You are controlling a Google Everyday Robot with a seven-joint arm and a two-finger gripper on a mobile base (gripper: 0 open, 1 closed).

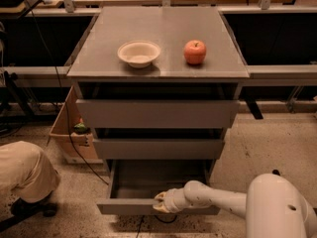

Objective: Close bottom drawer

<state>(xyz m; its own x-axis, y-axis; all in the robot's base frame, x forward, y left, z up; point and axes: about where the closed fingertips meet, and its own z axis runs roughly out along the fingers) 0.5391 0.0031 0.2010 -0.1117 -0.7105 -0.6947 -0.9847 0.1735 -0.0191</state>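
Note:
The bottom drawer (133,185) is the lowest of three grey drawers in the cabinet and stands pulled out, its shallow box showing. Its low front panel (119,207) faces me near the floor. My gripper (159,203) reaches in from the lower right on a white arm (223,202) and sits right at the top edge of that front panel, near its middle. The middle drawer (158,148) and the top drawer (157,113) stick out only a little.
A white bowl (139,53) and a red apple (195,51) sit on the cabinet top (99,58). A cardboard box (69,133) stands left of the cabinet. A person's knee in beige trousers (22,170) is at lower left. Desks run along the back.

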